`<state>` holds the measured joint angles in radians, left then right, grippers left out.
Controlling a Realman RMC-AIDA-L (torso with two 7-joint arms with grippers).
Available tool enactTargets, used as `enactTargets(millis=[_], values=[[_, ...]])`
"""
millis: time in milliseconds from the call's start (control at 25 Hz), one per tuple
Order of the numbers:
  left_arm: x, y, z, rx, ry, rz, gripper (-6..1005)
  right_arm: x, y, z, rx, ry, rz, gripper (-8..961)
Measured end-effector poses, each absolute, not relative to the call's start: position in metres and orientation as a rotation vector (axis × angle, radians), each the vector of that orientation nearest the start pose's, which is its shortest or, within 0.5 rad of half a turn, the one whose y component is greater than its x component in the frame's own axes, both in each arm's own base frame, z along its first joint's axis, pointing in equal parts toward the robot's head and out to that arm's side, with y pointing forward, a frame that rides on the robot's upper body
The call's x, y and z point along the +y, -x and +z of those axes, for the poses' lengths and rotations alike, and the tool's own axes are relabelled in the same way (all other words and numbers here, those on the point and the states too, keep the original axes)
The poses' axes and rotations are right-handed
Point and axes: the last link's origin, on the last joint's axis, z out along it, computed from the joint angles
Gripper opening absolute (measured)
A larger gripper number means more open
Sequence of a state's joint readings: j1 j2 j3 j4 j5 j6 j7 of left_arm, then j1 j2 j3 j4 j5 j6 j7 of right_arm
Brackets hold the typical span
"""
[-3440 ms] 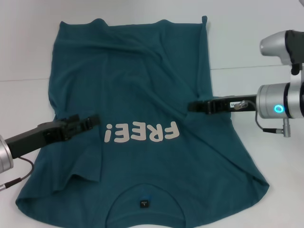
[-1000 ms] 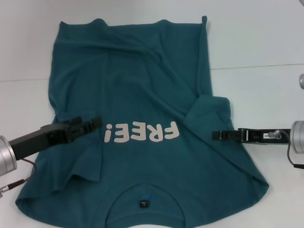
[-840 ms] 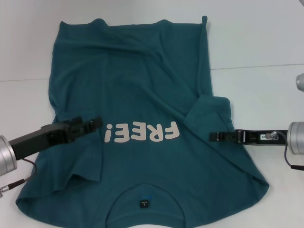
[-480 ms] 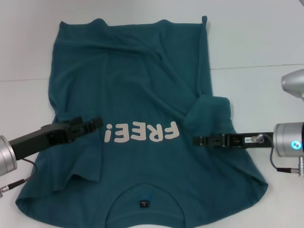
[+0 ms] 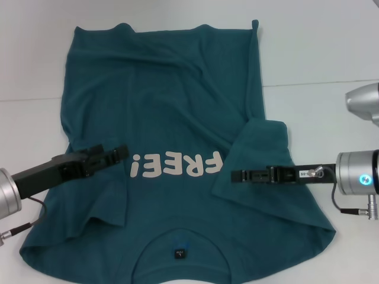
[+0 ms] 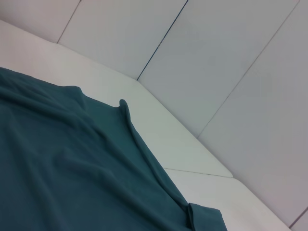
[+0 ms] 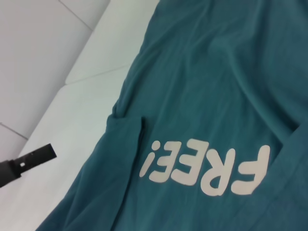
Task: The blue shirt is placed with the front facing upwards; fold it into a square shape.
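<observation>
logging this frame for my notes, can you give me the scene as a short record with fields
garment: blue shirt, front up, "FREE!" lettering showing
surface: white table
neck label: at the near edge
sleeve on robot's right: folded inward as a flap
left gripper: over the shirt beside the lettering
right gripper: over the folded flap's edge
fold state: not yet square

A plain white worktop [image 5: 320,53] fills the head view, evenly lit and matte; a thin seam line runs across it on both sides; from the left wrist view a pale wall [image 6: 231,53] of large flat panels rises behind the worktop's far edge, dark thin joints slanting between panels; the right wrist view shows the same white surface [image 7: 72,125] with faint seams.
</observation>
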<state>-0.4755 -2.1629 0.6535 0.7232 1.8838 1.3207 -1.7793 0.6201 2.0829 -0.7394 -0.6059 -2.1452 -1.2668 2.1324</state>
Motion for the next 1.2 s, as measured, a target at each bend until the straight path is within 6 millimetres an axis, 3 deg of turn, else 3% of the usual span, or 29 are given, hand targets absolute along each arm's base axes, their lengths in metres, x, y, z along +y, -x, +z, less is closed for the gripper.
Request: enactTargets(millis=[440, 1200], values=[[0.332, 0.278, 0.006, -1.193, 2.364, -0.826, 878, 0.364, -0.275, 0.000, 1.410, 2.374, 0.689, 865], [0.276, 0.332, 0.049, -1.375, 2.251, -0.632, 864, 0.361, -0.278, 0.003, 1.367, 2.343, 0.764, 866]])
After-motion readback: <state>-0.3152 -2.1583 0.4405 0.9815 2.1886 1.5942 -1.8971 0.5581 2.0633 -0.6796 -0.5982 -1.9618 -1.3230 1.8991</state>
